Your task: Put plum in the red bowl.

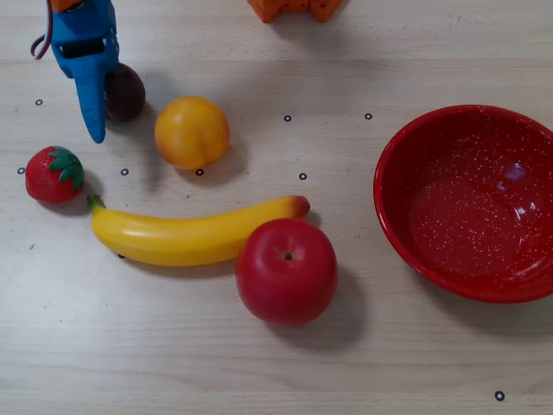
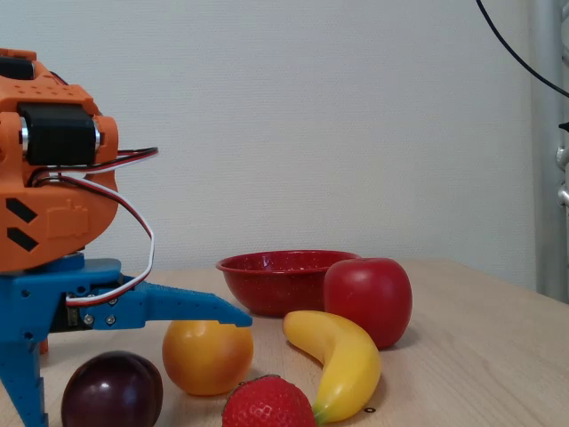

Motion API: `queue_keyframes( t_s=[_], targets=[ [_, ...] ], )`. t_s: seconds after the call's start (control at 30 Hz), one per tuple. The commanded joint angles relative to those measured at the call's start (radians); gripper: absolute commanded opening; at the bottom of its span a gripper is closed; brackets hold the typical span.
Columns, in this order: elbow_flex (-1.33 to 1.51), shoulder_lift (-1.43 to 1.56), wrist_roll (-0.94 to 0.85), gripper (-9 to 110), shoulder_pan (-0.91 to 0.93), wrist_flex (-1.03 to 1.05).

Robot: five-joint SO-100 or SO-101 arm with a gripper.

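Note:
The plum [image 1: 128,92] is a small dark maroon fruit at the top left of the overhead view, on the table. It touches the right side of my blue gripper [image 1: 95,99]. In the fixed view the plum [image 2: 112,392] lies low at the left, under the gripper [image 2: 133,369]. The jaws are open: one blue finger [image 2: 191,308] reaches out level over the plum and the other points down at the left edge. Nothing is held. The red bowl [image 1: 393,186] with white speckles stands empty at the right of the overhead view and shows far back in the fixed view [image 2: 267,280].
An orange [image 1: 192,131] lies just right of the plum. A strawberry [image 1: 54,174], a banana [image 1: 194,233] and a large red apple [image 1: 286,271] lie lower than the plum in the overhead view. An orange part [image 1: 294,9] sits at the top edge.

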Motion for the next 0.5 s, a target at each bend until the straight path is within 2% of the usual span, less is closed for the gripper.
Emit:
queue_keyframes(
  t_s=[0.0,0.33,0.47],
  targets=[
    [-0.063,0.02,-0.025,76,0.029,-0.017],
    [-0.069,0.015,-0.011,69,0.018,0.014],
    [-0.077,0.012,0.002,59,0.015,0.038]
  ],
)
